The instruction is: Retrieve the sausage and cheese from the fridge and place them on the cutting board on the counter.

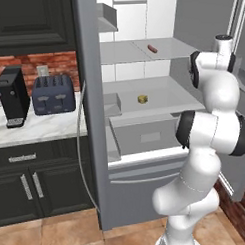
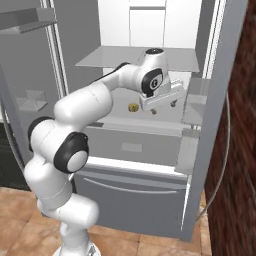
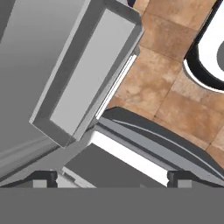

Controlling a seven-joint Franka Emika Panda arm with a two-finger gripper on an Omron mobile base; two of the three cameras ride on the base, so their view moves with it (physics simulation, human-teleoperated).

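The fridge (image 1: 90,125) stands open. On its upper shelf lies the reddish-brown sausage (image 1: 152,48). The yellow cheese (image 1: 142,99) sits on the shelf below, above the wide drawer front (image 1: 145,136). In the right base view my gripper (image 2: 163,108) hangs open and empty inside the fridge (image 2: 235,100), pointing down, just right of the cheese (image 2: 133,107) and a little above its shelf. The hand view has the gripper (image 3: 111,179) open, looking down past a door bin (image 3: 87,70) to the floor. The cutting board is out of view.
Left of the fridge, the white marble counter (image 1: 44,128) carries a dark toaster (image 1: 53,94) and a black coffee machine (image 1: 12,96). Dark cabinets (image 1: 26,188) stand below it. The right fridge door with its bins (image 2: 192,107) is close beside the hand.
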